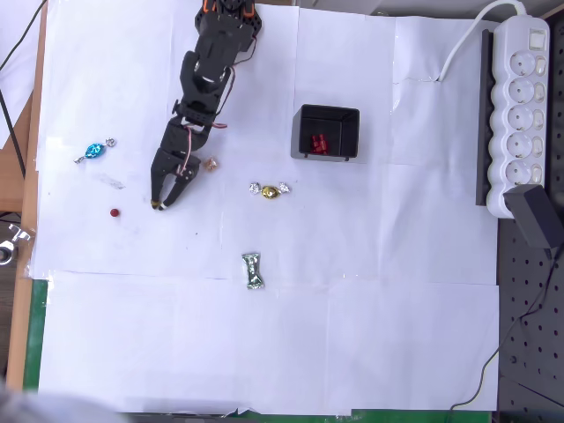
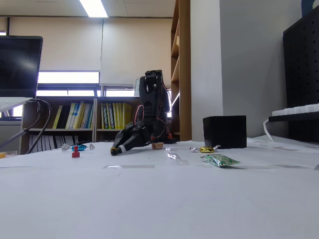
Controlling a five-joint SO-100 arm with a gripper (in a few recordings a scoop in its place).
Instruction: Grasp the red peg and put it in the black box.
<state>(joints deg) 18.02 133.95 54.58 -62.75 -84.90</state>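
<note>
Red peg stands alone on the white counter, apart from everything, at about 8 o'clock from the tool in the overhead view. In the fixed view the peg stands upright at about 9 o'clock from the tool, just in front of a blue candy. The tool points down-left toward the peg, low over the counter. Its fingers look slightly apart with nothing between them, though the dark fingers blur together and the gap is hard to judge.

Black box lies well apart at about 2 o'clock from the tool in the overhead view, with bright red pieces already inside; in the fixed view its near wall hides the inside.

A brownish candy lies just beside the tool. A gold candy lies between tool and box and a green one lower down in the overhead view, both clear of the peg.
</note>
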